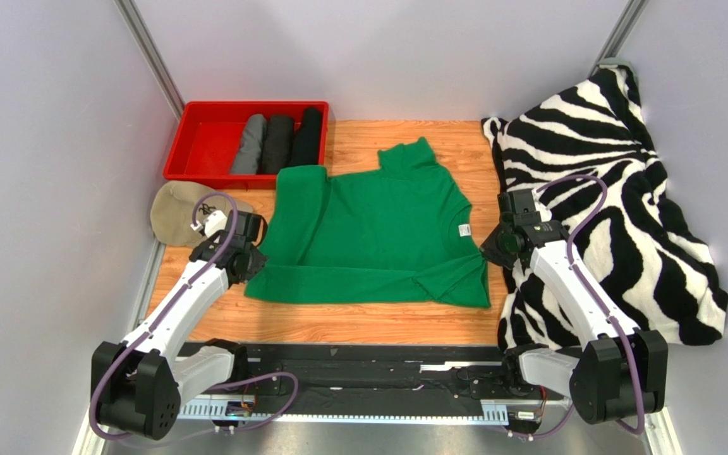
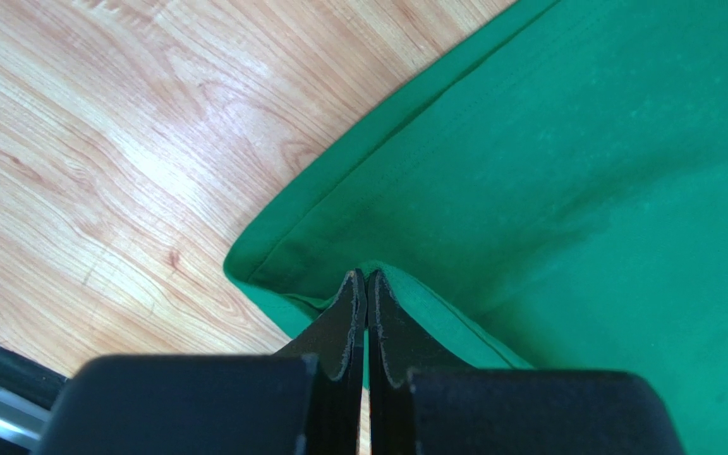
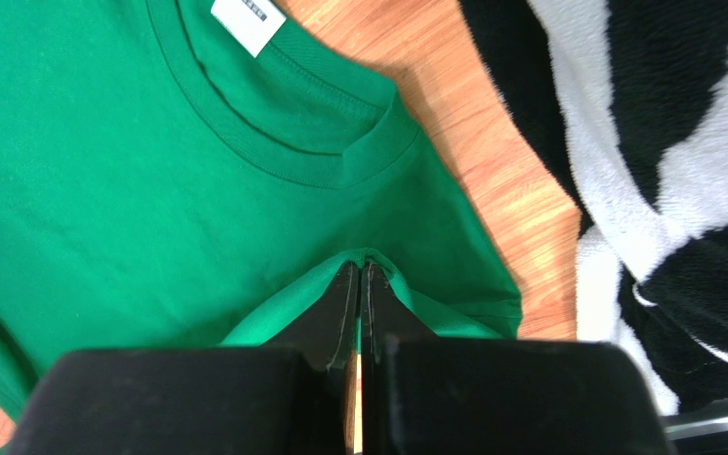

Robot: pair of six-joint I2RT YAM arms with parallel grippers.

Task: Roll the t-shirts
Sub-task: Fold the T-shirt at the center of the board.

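The green t-shirt [image 1: 377,237] lay spread across the middle of the wooden desk [image 1: 358,322], turned sideways with its neck toward the right arm and its hem toward the left arm. One short sleeve stuck out at the far side, and the hem end looked folded over on itself at the far left corner. The left pincer [image 2: 366,277] was clenched on the shirt: the wrist view showed both fingertips pressed together with a small ridge of green cloth nipped between them, just inside the near hem corner. The right pincer [image 3: 360,267] was clenched the same way, a peak of green cloth caught between its tips at the shoulder, just below the ribbed collar [image 3: 282,142]. A small white label [image 3: 247,21] sat inside the neck.

At the far left corner stood a red tray [image 1: 190,142] holding three rolled shirts side by side: a grey roll [image 1: 249,144] and two black rolls [image 1: 292,140]. A beige cap [image 1: 173,210] lay just in front of the tray, beside the left arm. A zebra-striped blanket [image 1: 624,190] was heaped along the right side of the desk, its edge close to the shirt's neck
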